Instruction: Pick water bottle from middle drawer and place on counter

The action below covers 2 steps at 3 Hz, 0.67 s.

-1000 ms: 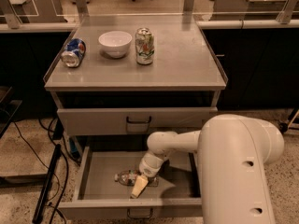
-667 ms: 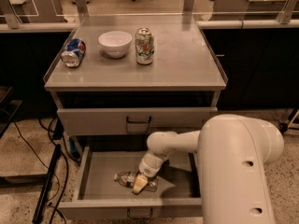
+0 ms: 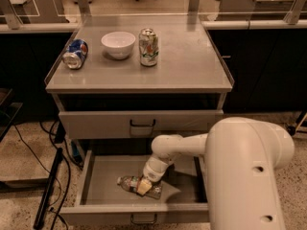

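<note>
The water bottle (image 3: 126,182) lies on its side on the floor of the open middle drawer (image 3: 103,191), near the drawer's centre. My gripper (image 3: 143,186) reaches down into the drawer from the right and sits right on the bottle's middle, covering part of it. The bottle rests on the drawer floor. The counter (image 3: 192,63) is the grey top above the drawers.
On the counter stand a white bowl (image 3: 118,44) and an upright green-and-white soda can (image 3: 148,47), and a blue crushed can (image 3: 75,53) lies at its left. A shut drawer front with a black handle (image 3: 142,124) sits above the open drawer. Cables (image 3: 50,186) lie on the floor at the left.
My gripper has closed, over the bottle's middle. The bottle has turned a little on the drawer floor, its right end swinging toward the drawer's front.
</note>
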Motion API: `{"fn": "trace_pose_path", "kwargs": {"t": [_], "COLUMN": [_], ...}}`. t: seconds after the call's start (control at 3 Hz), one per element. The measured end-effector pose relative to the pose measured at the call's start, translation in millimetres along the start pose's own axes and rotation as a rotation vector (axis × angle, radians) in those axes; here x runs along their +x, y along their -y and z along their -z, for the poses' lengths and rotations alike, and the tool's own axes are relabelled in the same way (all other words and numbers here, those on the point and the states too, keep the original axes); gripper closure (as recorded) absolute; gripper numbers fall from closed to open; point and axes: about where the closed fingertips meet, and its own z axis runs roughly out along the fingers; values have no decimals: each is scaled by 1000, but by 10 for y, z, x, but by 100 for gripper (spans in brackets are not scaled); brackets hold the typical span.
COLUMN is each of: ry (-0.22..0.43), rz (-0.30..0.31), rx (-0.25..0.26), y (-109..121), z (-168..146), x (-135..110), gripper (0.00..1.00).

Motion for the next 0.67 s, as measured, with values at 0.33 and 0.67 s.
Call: {"fn": "trace_pose_path", "kwargs": {"t": [0.33, 0.67], "ry": [29, 76], "rz": [-17, -72], "rx": [6, 79], "y": [-93, -346], "z": [195, 1084], "x": [11, 174], "gripper": [100, 100]}}
